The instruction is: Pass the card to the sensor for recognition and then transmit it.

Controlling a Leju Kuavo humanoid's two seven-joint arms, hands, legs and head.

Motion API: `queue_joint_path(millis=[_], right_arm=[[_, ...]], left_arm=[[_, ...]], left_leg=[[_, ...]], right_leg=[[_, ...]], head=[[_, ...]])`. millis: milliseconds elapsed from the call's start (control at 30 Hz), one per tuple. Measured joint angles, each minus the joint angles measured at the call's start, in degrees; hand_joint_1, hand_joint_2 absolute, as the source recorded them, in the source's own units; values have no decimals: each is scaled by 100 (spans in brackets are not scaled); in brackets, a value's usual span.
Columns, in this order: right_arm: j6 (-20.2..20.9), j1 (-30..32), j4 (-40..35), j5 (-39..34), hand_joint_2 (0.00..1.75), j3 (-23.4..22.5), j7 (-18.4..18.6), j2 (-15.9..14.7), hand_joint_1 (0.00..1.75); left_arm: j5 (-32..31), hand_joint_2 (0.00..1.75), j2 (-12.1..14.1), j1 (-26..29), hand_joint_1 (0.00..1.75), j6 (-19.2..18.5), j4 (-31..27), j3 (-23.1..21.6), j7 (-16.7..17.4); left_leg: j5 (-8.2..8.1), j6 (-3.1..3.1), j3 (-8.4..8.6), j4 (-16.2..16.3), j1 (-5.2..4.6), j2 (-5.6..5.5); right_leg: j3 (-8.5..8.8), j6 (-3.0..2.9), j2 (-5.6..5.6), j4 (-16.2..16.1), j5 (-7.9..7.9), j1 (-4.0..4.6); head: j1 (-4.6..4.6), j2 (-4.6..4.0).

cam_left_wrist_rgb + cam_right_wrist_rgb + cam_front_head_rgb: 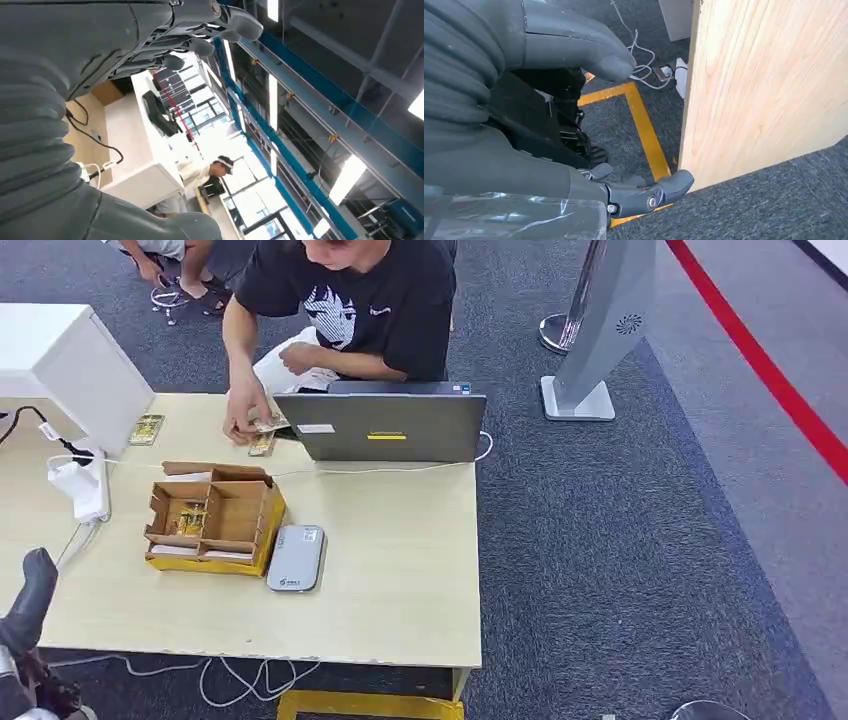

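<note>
**The cards are far ahead of the left hand, and both hands hold nothing**

The desk (400, 580) is big and made of pale wood. A person (350, 300) sits on the far side behind a grey laptop (385, 427). A cardboard box (212, 517) stands in the middle of the desk. Its long side runs left to right.

The grey sensor (296, 557) lies flat, just beside the box on the right. Its long side points away from the robot.

One card (146, 429) lies flat at the far left of the desk. Another card (262, 443) lies by the person's hand (245, 418). I cannot tell which way their faces point.

The left hand (30, 600) is at the near left edge, so I think it is the nearer one. The cards lie ahead of it, past the box. In the left wrist view its fingers (200, 47) are spread and hold nothing.

The right hand (574, 125) hangs low beside the desk. Its fingers (669, 185) are apart and hold nothing.
</note>
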Motion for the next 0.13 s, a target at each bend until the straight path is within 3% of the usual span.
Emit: queue_joint_path(millis=[133], right_arm=[[0,6,0,0,175,-6,-7,0,0]], left_arm=[[0,175,-28,25,0,0,-26,55,0]], left_leg=[[0,0,1,0,0,-2]], right_leg=[[1,0,-1,0,1,0]], head=[[2,2]])
